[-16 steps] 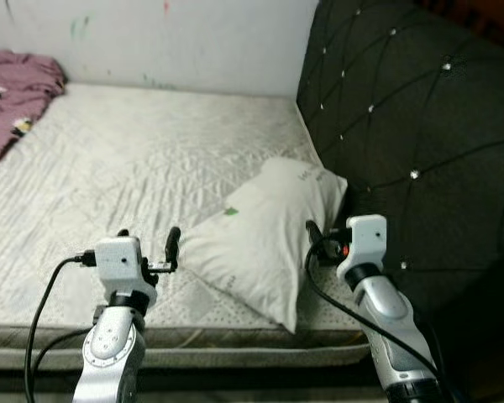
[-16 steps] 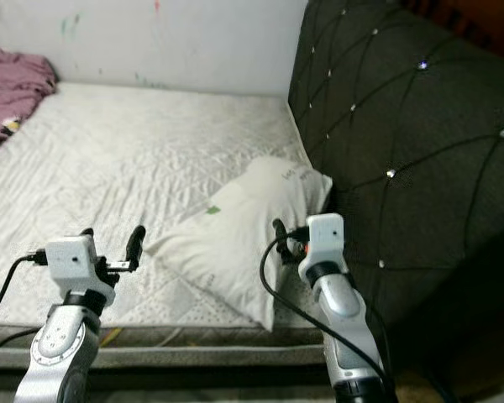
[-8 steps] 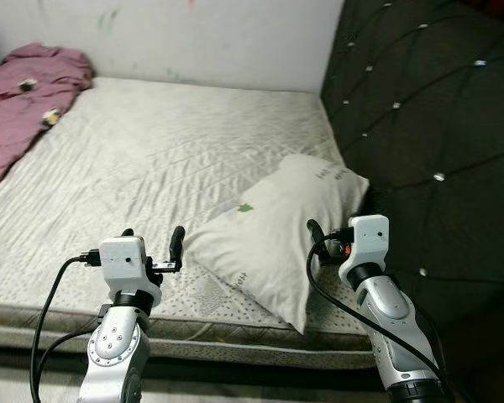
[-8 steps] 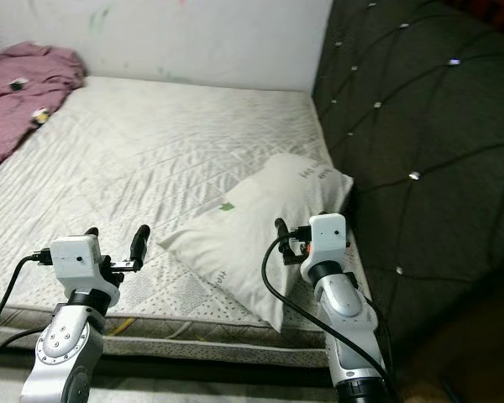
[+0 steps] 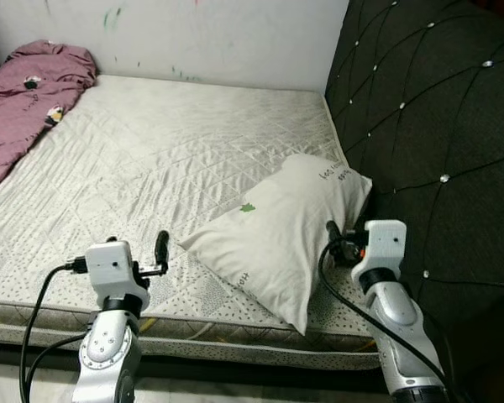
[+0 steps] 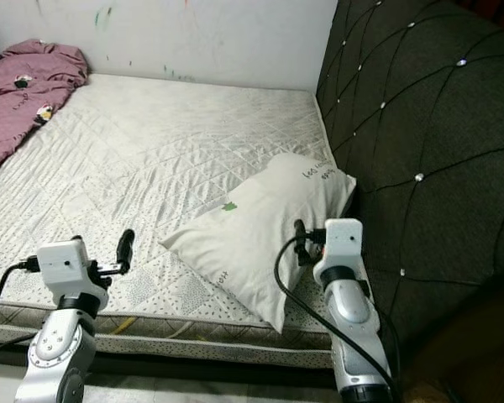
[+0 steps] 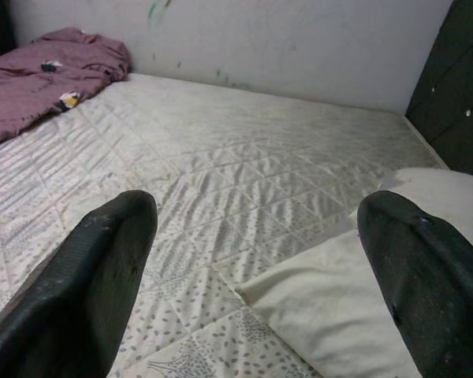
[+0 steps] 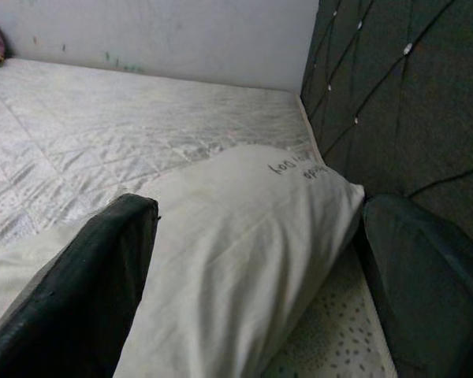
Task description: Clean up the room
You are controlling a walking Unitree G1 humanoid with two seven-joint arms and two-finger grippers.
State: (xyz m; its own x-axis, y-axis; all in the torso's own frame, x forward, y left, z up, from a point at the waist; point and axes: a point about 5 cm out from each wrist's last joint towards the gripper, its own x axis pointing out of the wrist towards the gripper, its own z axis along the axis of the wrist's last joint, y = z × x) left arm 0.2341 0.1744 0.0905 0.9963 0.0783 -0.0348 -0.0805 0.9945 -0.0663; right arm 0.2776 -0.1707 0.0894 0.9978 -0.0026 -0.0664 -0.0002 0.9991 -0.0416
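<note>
A white pillow (image 5: 277, 231) with a small green mark lies askew on the bare quilted mattress (image 5: 151, 151), its far end against the black headboard (image 5: 428, 126). A mauve blanket (image 5: 25, 92) is bunched at the bed's far left corner. My left gripper (image 5: 139, 252) hovers open over the mattress's front edge, left of the pillow's near corner (image 7: 363, 268). At the pillow's right side, next to the headboard, my right gripper (image 5: 353, 243) is open, with the pillow (image 8: 236, 228) just ahead of its fingers. Neither gripper holds anything.
The tufted headboard runs along the bed's right side. A white wall (image 5: 218, 38) with small paint marks closes the far side. The mattress's front edge (image 5: 202, 336) is just below my arms, with a strip of floor (image 5: 17, 386) under it.
The whole view has shifted as my head moved, so more of the mauve blanket shows at the left. My left arm sits further left. Both grippers remain open.
</note>
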